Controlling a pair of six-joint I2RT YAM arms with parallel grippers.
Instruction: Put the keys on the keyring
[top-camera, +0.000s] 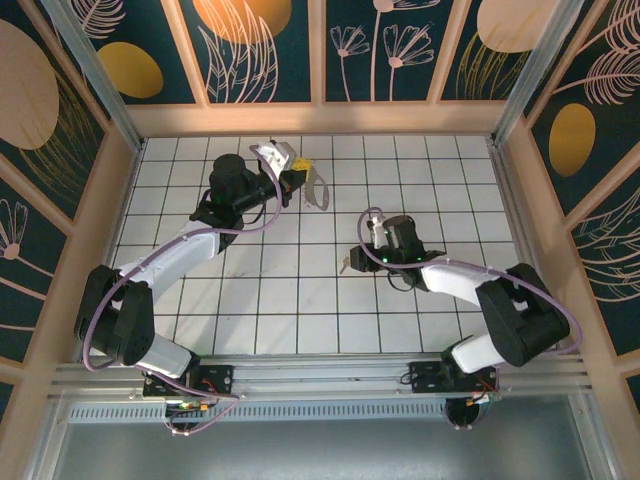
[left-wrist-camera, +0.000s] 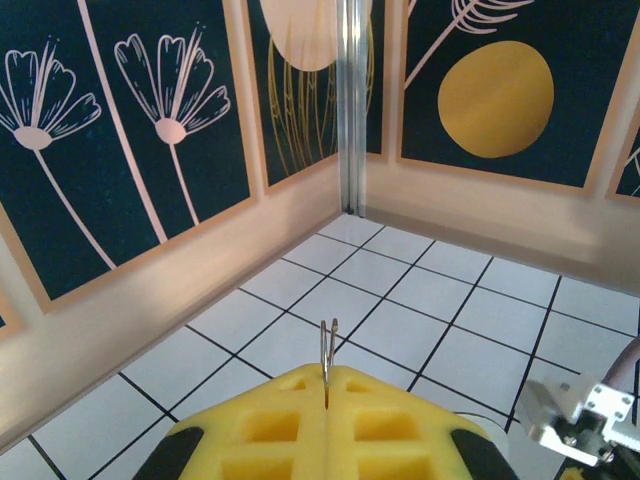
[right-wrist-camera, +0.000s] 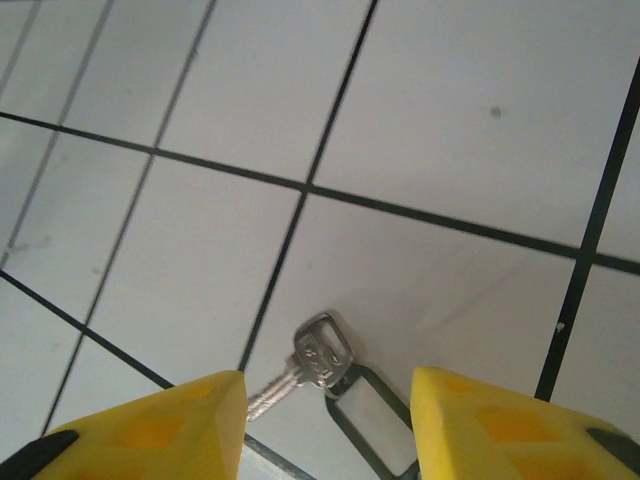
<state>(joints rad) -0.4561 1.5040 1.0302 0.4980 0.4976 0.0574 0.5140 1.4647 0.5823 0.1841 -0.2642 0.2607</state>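
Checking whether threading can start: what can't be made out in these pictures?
- Left wrist: the keyring stands edge-on, its lower part hidden in the shut left claw.
- Right wrist: the tag beside the key is cut off by the bottom edge.
- Top: the key by the right claw is too small to read.

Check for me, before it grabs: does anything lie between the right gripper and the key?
Nothing visible does. The key lies bare on the tile, straight ahead of the open right gripper, with a dark-framed tag against its head.
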